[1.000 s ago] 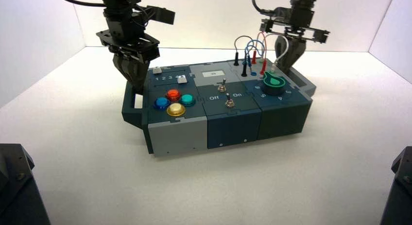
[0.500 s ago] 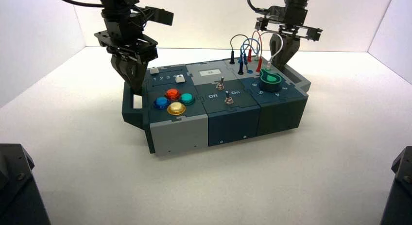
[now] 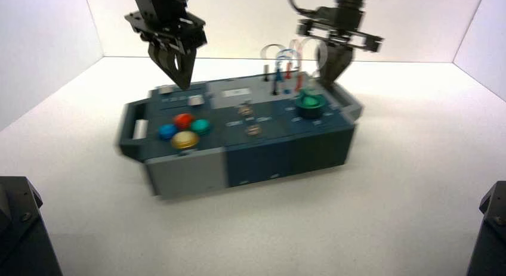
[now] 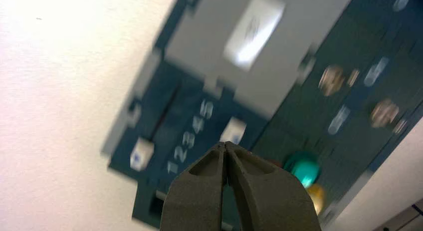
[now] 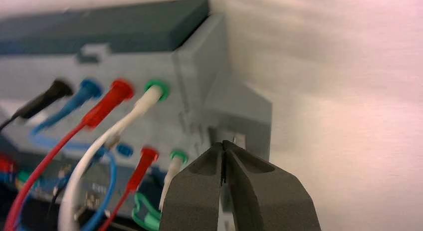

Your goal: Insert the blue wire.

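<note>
A: Where is the blue wire (image 5: 70,105)?
B: At the back of the box (image 3: 256,151), toward its right end. One blue plug sits in the far row of sockets, between a black plug (image 5: 47,97) and a red plug (image 5: 107,104). The wire loops down to the near row, where a blue socket (image 5: 124,150) shows with no plug in it; I cannot tell where its other end lies.

A: And the right tool (image 5: 223,147)?
B: Closed tight, holding nothing, just beside the box's back right corner near the white wire (image 5: 142,104).

A: The left tool (image 4: 224,147)?
B: Also pinched shut and empty, hanging over the box's back left part above the numbered slider (image 4: 189,138).

A: Anything else?
B: A green knob (image 3: 310,102) sits near the wires; coloured buttons (image 3: 182,128) on the left. The box stands on a white surface (image 3: 394,192).
</note>
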Controlling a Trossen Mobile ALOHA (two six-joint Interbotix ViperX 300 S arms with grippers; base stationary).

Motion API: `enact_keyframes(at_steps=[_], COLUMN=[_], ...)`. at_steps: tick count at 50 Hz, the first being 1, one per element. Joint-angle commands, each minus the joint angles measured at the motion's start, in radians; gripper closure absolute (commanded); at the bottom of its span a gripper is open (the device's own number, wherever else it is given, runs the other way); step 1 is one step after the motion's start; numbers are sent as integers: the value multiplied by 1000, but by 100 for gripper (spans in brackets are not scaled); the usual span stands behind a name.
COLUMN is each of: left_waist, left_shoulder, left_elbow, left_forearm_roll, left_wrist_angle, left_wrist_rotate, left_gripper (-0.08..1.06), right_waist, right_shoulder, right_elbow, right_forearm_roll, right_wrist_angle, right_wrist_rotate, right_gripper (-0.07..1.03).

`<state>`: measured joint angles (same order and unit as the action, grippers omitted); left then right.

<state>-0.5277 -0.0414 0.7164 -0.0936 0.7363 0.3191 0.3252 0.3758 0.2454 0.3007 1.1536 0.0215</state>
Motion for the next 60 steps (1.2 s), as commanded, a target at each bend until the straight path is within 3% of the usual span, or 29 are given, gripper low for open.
enact_keyframes(at_steps=[1,14,24,32,47,52,60], left_waist=[2,-17,-25,-25,-23,-15,11], left_shoulder=[-38,-44,-54,-69,-107,-114,-117], left_elbow=[-26,-43,-69,-121,-202,-235,-253], left_forearm_roll=[3,5,3,5,6,6,5], left_wrist_angle=[8,5,18,46,66,66,61], left_wrist_rotate=[5,12,9,9,9,5,-5], left_gripper=[101,101,101,101,101,101,101], right_waist=[26,23,23,25,72,123,198], right_shoulder=[-74,-104,-166,-253,-420,-465,-480], right_elbow=[-12,-6,-11,-5,80,152,239], right_forearm_roll=[15,-40,-72,-69,-25,-23,-26], right_wrist_angle=[18,21,23,23,-37,-91,-195], right_wrist_rotate=[6,48,48,48,14,-14,-12], right_gripper=[99,99,99,99,99,99,99])
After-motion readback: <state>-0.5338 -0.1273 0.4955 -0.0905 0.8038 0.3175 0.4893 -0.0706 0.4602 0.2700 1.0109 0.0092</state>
